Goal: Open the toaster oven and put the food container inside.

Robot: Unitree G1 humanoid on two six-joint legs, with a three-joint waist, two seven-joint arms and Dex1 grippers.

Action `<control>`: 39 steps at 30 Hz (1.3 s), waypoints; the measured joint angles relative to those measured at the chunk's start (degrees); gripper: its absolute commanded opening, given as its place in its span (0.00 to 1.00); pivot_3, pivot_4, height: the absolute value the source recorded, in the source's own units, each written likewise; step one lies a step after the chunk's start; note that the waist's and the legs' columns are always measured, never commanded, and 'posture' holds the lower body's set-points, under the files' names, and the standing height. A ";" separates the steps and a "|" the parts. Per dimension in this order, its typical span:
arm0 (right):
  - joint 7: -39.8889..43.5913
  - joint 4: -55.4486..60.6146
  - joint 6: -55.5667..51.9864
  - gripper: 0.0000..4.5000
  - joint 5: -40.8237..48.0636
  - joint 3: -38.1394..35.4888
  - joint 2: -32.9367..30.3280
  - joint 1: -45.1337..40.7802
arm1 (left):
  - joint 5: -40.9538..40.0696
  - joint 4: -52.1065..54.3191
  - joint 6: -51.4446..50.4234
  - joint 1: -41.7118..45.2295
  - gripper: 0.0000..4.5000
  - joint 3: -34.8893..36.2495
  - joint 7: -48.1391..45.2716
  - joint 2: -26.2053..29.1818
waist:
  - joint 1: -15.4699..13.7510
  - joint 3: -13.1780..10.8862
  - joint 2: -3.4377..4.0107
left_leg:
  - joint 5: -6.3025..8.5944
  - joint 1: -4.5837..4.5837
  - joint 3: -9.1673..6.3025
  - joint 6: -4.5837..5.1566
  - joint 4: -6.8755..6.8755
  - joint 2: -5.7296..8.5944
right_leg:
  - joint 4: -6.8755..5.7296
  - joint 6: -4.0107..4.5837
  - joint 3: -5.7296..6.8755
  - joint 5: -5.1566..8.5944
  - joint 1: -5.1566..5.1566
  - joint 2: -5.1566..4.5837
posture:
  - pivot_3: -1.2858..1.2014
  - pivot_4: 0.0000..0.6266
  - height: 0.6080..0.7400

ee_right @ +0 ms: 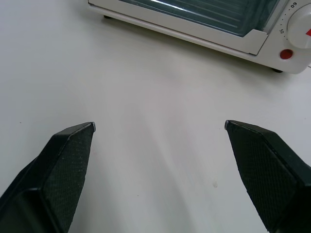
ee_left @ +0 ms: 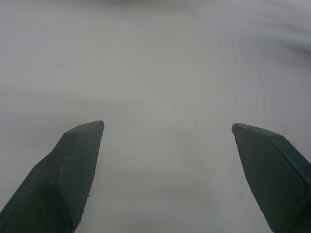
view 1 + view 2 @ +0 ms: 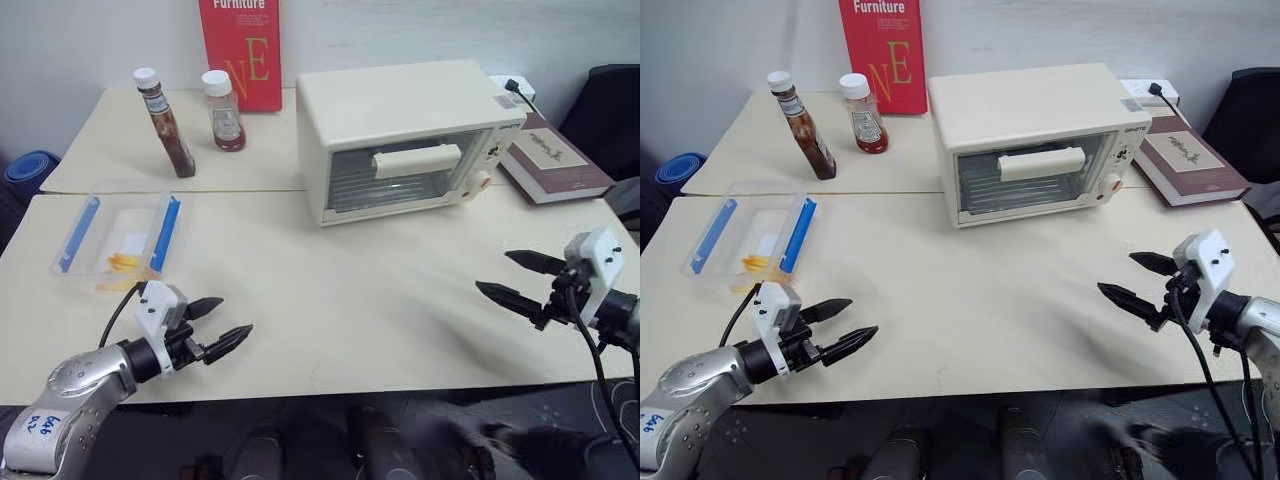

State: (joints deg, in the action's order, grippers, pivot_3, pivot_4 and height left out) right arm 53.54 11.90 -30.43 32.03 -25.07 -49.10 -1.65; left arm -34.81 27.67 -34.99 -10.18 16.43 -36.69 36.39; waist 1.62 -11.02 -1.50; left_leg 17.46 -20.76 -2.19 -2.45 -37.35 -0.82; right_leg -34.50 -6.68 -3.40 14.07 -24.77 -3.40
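Your cream-white boxy toaster oven (image 3: 405, 135) shut at twelve o'clock, clear blue-clipped plastic food container (image 3: 118, 238) at ten, left gripper (image 3: 225, 325) and right gripper (image 3: 517, 279) both spread wide, empty, right wrist view catching the oven's red knob (image 1: 286, 54).

Cream surface (image 3: 330, 300) made of two tabletops joined along a seam.

The toaster oven (image 3: 405, 135) stands at upper centre, door shut. The food container (image 3: 118, 238) lies at left. Two sauce bottles (image 3: 165, 122) and a red book (image 3: 242, 50) occupy the upper left; a brown book (image 3: 553, 155) lies at upper right, beside the oven.
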 measured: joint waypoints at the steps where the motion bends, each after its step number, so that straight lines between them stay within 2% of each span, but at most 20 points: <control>1: -0.34 -0.62 0.35 1.00 -0.23 0.05 0.03 -0.35 | 0.10 -0.36 0.01 0.39 1.00 -0.05 0.39 -0.31 | -0.02 0.00 0.00 | 0.00 0.17 0.01 0.00 0.04 0.00 | 0.05 0.03 0.00 0.02 0.16 0.00 | 0.52 0.24 1.00; 2: -0.75 -0.88 0.58 1.00 -0.64 0.14 0.07 -0.64 | 0.37 -0.74 0.05 0.74 1.00 -0.19 0.65 -0.32 | -0.02 0.00 0.00 | 0.00 0.28 0.01 0.00 0.08 0.00 | 0.09 0.08 0.00 0.05 0.28 0.00 | 0.52 0.24 1.00; 3: -1.53 -0.96 0.91 1.00 -1.24 0.47 0.42 -1.48 | 1.42 -1.50 0.36 1.47 1.00 -0.82 1.13 -0.32 | -0.02 0.00 0.00 | 0.00 0.33 0.02 0.00 0.09 0.00 | 0.12 0.77 -0.01 0.44 0.33 0.00 | 0.52 0.24 1.00; 4: -1.89 -0.95 1.29 1.00 -1.39 0.85 0.59 -1.76 | 1.82 -1.64 0.53 1.93 1.00 -1.39 1.38 -0.40 | -0.02 0.00 0.00 | 0.00 0.32 0.02 0.00 0.09 0.00 | 0.11 0.83 -0.01 0.48 0.32 -0.01 | 0.52 0.24 1.00; 10: -4.72 -0.75 1.24 1.00 -1.66 2.67 3.01 -2.62 | 1.27 -1.46 -0.30 3.64 1.00 -3.30 2.24 -2.25 | -0.05 0.00 0.00 | 0.02 0.32 0.02 0.02 0.13 0.00 | 0.06 0.39 -0.01 0.25 0.32 -0.02 | 0.52 0.24 1.00; 13: -8.34 -0.88 0.03 1.00 -1.36 2.68 5.97 -4.24 | -5.10 -0.86 -4.00 7.15 1.00 -2.87 2.66 -4.81 | -0.05 0.00 0.00 | 0.02 0.32 0.02 0.02 0.08 0.00 | 0.01 0.37 -0.02 0.23 0.32 -0.02 | 0.52 0.24 1.00; 15: -9.54 -0.87 -0.92 1.00 -1.03 2.73 7.24 -4.31 | -8.13 1.06 -5.53 8.40 1.00 -2.82 1.98 -4.35 | -0.05 0.00 0.00 | 0.02 0.34 0.01 0.02 0.12 0.00 | -0.01 -0.08 -0.02 -0.02 0.32 -0.02 | 0.52 0.24 1.00; 20: -10.85 -2.74 -1.17 1.00 -1.14 6.04 8.86 -10.81 | -12.59 1.62 -9.28 17.32 1.00 -3.11 -0.91 1.33 | 0.24 -0.01 0.00 | 0.02 0.38 0.08 0.02 0.11 -0.02 | 0.03 -0.02 -0.03 0.01 0.31 0.02 | 0.52 0.24 1.00; 25: -7.80 -12.40 -0.35 1.00 -2.27 10.23 8.53 -23.92 | -15.03 2.09 -11.59 27.29 1.00 -7.40 -9.69 8.58 | 0.20 -0.01 0.02 | 0.02 0.40 0.08 0.02 0.18 -0.02 | 0.00 -0.03 -0.04 0.01 0.29 0.05 | 0.52 0.24 1.00; 31: -0.86 -26.50 3.57 1.00 -6.36 15.52 6.72 -37.29 | -12.93 -2.11 -11.01 37.57 1.00 -12.72 -15.02 9.50 | 0.11 -0.04 0.04 | 0.03 0.21 0.05 0.04 0.20 -0.03 | 0.17 -0.11 -0.01 -0.03 0.19 0.05 | 0.52 0.24 1.00; 35: 1.68 -32.99 5.91 1.00 -8.33 15.99 6.63 -41.45 | -12.32 -3.67 -10.58 40.74 1.00 -12.98 -16.17 9.63 | 0.11 -0.04 0.05 | 0.04 0.17 0.05 0.06 0.23 -0.03 | 0.25 -0.13 -0.01 -0.04 0.17 0.04 | 0.52 0.24 1.00; 39: 4.84 -34.11 6.93 1.00 -8.78 16.15 6.63 -42.88 | -11.56 -4.09 -10.27 41.01 1.00 -12.98 -16.65 9.68 | 0.25 -0.05 0.07 | 0.04 0.15 0.06 0.06 0.23 -0.04 | 0.23 -0.16 -0.02 -0.05 0.14 0.04 | 0.52 0.24 1.00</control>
State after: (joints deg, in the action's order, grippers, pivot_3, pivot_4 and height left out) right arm 58.38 -22.21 -23.50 23.25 -8.93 -42.47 -44.53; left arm -46.37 23.58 -45.26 30.83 3.45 -53.34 46.07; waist 1.88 -11.07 -1.43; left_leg 17.51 -20.61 -2.13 -2.40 -37.12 -0.86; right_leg -34.27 -6.84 -3.42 14.02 -24.63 -3.36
